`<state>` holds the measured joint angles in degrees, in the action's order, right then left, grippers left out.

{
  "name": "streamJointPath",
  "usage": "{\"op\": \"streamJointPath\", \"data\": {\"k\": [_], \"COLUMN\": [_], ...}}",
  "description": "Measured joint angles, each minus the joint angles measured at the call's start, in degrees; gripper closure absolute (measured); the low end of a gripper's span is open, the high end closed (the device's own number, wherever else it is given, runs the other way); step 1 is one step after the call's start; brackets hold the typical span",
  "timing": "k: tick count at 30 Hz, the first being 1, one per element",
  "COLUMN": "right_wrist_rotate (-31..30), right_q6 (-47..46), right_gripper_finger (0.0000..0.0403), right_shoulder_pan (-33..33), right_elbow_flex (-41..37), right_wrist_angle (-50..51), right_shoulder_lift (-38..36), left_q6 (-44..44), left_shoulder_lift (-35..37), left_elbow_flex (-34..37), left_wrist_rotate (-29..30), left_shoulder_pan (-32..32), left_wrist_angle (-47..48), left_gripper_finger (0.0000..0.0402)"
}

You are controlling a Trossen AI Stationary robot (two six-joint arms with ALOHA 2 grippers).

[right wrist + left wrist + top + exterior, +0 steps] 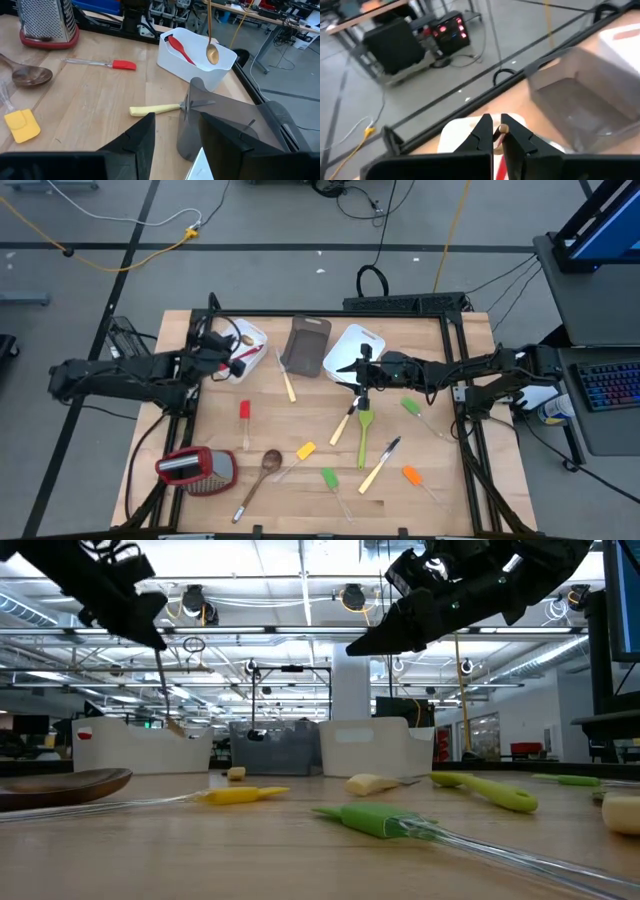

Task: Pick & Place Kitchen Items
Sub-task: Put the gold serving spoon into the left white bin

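My left gripper (232,360) hovers over the left white tub (250,340), shut on a thin-handled golden-brown spoon (210,35) that hangs down from it. A red spoon (178,48) lies inside that tub. My right gripper (362,372) hangs open above the table by the right white tub (352,348), with nothing between its fingers (142,142). Loose on the table lie a red spatula (245,420), a yellow spatula (303,452), green spatulas (365,432), an orange spatula (412,477), a wooden spoon (268,465) and pale-handled knives (288,383). My left gripper pinches the top end of the spoon's handle (503,129) between its two fingers, which come from the table's left, slanting down. The spoon hangs nearly upright below the fingers, clear of the table. Its bowl (212,54) is at about the tub's rim height.
A dark tub (307,345) stands between the two white tubs at the back. A metal grater with a red top (195,470) lies at the near left. Utensils lie scattered across the middle and near right of the table.
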<state>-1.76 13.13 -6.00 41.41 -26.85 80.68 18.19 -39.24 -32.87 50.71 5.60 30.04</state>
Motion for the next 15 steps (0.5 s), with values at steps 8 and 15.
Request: {"op": "streamJointPath", "data": {"k": [8,15], "right_wrist_rotate": [0.0,0.0], "right_q6": [0.0,0.0], "right_gripper_finger": [0.0257,0.0257], "right_shoulder_pan": [0.0,0.0], "right_elbow_flex": [0.0,0.0], "right_wrist_angle": [-0.2,-0.1], "right_shoulder_lift": [0.0,0.0], "left_q6": [0.2,-1.4], "left_shoulder_lift": [-0.1,-0.1], "left_elbow_flex": [9.1,15.3], "left_wrist_rotate": [2.1,2.1], "left_shoulder_pan": [4.7,7.8], "left_wrist_angle": [-10.2,-16.9], "left_gripper_finger": [0.0393,0.0393]}}
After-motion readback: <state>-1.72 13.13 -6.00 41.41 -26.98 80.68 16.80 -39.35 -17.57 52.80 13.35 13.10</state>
